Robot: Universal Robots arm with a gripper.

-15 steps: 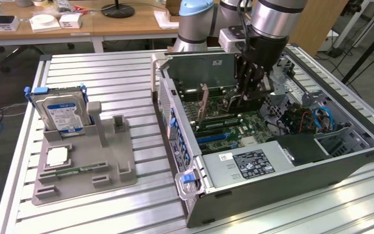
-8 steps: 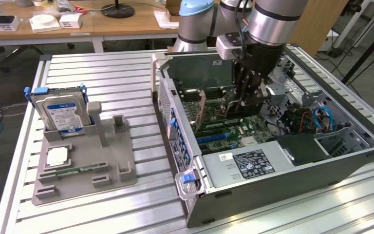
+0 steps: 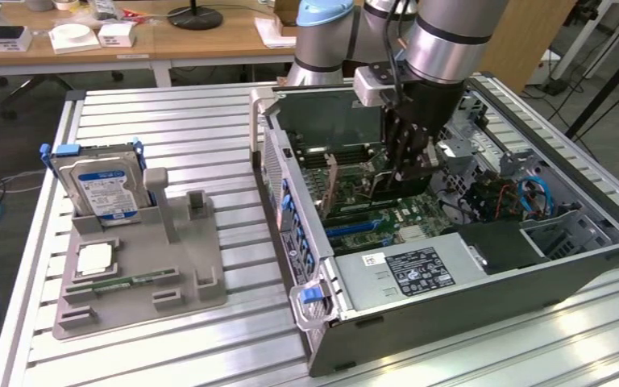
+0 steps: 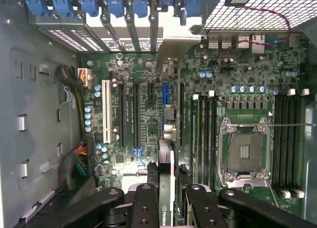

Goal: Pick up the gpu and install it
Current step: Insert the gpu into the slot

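Inside the open computer case (image 3: 567, 242), the gripper (image 4: 166, 198) clamps the gpu (image 4: 166, 159).

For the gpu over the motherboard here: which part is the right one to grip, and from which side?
Its top edge, from above, as the gripper does now: fingers pinch the gpu across its thin faces. The card stands on edge over the blue slot, so its lower connector edge stays free.
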